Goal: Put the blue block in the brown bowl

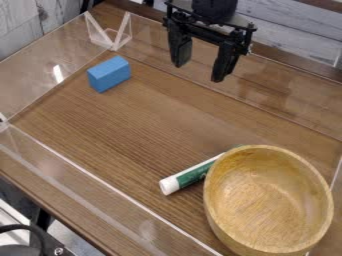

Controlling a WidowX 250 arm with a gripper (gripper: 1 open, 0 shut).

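Blue block (110, 74) at ten o'clock on wooden table (134, 118). Gripper (205, 70) at twelve, spread open, apart from block. Brown bowl (271, 236) at five, beside green tube with white cap (191, 175).

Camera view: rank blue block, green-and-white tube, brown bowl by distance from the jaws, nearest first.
1. Blue block: upper left of the picture, nearest the jaws.
2. Green-and-white tube: lower middle, beside the bowl.
3. Brown bowl: lower right, farthest.
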